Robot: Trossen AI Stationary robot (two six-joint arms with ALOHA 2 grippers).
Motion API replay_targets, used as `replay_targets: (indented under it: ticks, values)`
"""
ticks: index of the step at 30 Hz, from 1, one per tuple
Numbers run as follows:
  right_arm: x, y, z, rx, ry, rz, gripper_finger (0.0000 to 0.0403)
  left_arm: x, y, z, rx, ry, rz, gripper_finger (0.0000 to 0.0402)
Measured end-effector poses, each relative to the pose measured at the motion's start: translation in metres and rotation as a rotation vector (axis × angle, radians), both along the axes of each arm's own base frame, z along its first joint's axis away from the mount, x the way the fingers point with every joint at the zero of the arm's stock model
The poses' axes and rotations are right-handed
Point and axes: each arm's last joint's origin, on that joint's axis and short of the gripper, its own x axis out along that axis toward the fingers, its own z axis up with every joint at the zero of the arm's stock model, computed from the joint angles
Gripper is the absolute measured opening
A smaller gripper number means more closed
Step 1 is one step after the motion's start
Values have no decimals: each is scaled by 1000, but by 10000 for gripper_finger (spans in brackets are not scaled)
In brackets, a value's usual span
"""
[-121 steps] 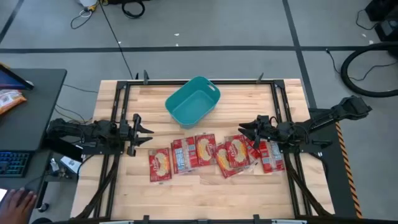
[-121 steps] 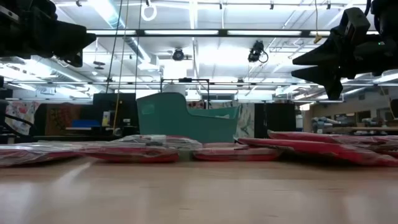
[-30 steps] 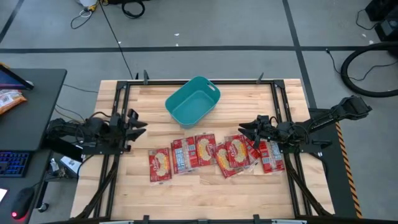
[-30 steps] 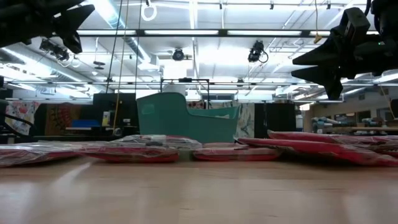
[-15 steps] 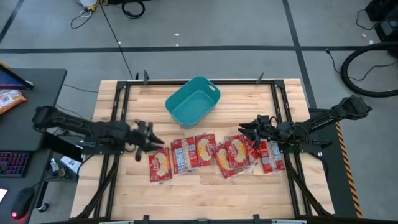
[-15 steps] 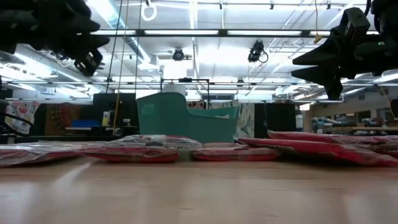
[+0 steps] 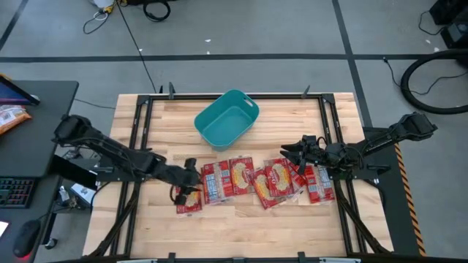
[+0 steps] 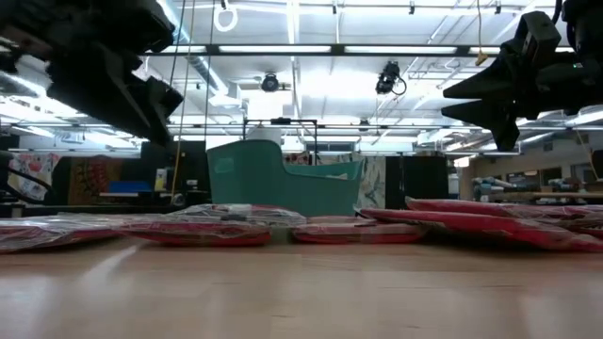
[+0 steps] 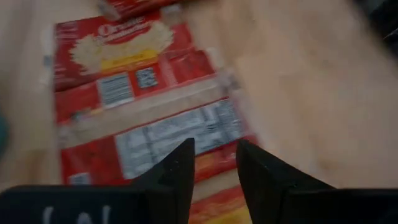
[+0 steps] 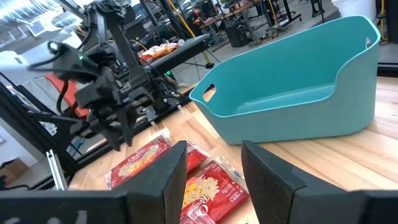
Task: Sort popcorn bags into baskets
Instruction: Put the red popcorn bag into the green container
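Reach step: left gripper, fingers apart, hovers over the leftmost popcorn bag (six o'clock of the tub). Next: lower, pinch. Right gripper waits, open.

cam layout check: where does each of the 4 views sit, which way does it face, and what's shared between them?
High: overhead, facing straight down; table, both arms, left gripper over the popcorn bags.
Low: table-top height, level across bags toward the teal tub; grippers overhead.
Left wrist: faces down on a bag; own fingers apart.
Right wrist: right gripper open, facing the tub and the left arm.
Shared: tub in high, low, right wrist.
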Motion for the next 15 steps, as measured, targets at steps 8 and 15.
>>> replay_targets:
  ticks: [8, 15]
  values:
    - [0, 0, 0, 0, 0, 0, 158, 23, -15, -10, 355, 148, -90, 204]
    - [0, 0, 0, 0, 0, 0, 158, 32, -20, -36, 704, 249, -320, 208]
